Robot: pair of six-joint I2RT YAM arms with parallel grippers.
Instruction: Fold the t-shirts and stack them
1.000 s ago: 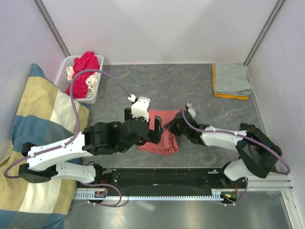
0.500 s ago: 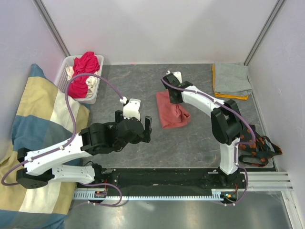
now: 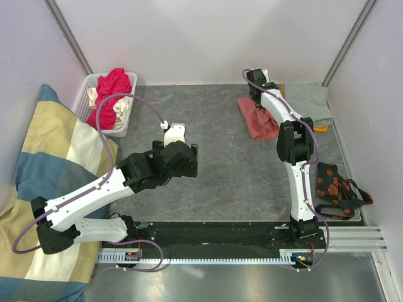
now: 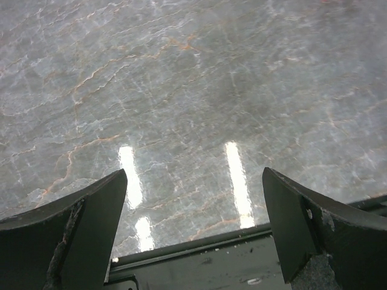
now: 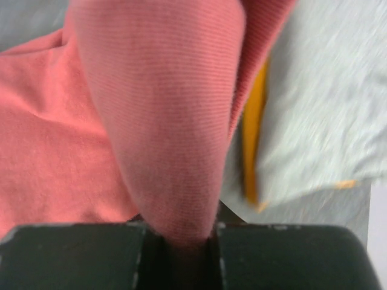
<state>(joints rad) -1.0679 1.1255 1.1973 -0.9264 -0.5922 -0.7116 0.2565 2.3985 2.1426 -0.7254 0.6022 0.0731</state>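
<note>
We found the right hand (image 3: 254,93) stretched out to the far right part of the worktop (image 3: 220,182), clenched on a fold of the salmon-pink t-shirt (image 3: 259,121). In the right wrist view the pink cloth was bunched into a ridge and pinched between the two dark fingers (image 5: 72,257) at the bottom of the picture. The rest of the garment spread away to the left.

From above, the shirt lay crumpled on the worktop beneath that hand, just beside the folded pile in the far right corner. That pile was a grey t-shirt (image 3: 306,100) lying on an orange t-shirt (image 3: 320,128), of which we saw only a thin edge. In the wrist view the pink cloth hung in front of the pile's left edge. We could not tell whether it touched the pile.

The left hand (image 3: 187,162) hung over bare worktop left of the middle. It was released, its fingers (image 4: 72,235) spread wide with nothing between them, and its wrist camera showed only the grey veined surface.

In the far left corner stood the white lattice basket (image 3: 83,95), holding a magenta-red t-shirt (image 3: 114,83) heaped over a cream t-shirt (image 3: 93,95). The striped cushion (image 3: 44,163) lay along the worktop's left edge. A black cloth with orange flowers (image 3: 334,189) lay at the right edge, near the right arm.
</note>
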